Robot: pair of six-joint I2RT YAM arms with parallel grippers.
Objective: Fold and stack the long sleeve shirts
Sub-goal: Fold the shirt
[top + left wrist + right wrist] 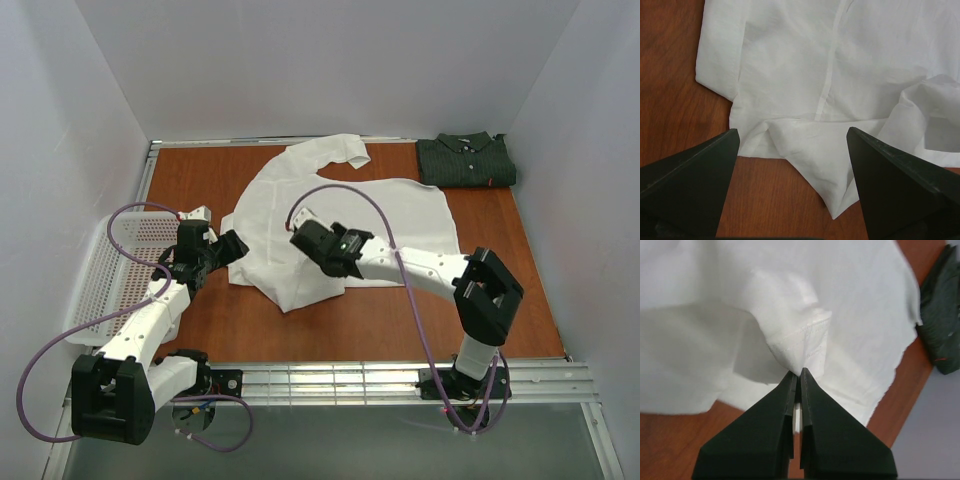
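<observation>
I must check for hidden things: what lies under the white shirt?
Only the brown table shows around the white shirt. The cloth covers whatever is beneath it, so nothing more can be told. The right gripper pinches a raised fold of it.

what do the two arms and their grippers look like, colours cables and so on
Both arms, left arm and right arm, have white links with chunky black joint housings. A thin purple cable loops along each. The left gripper and right gripper are black, with matte wedge-shaped fingers tapering to points. A small reddish cable end shows on the right wrist.
</observation>
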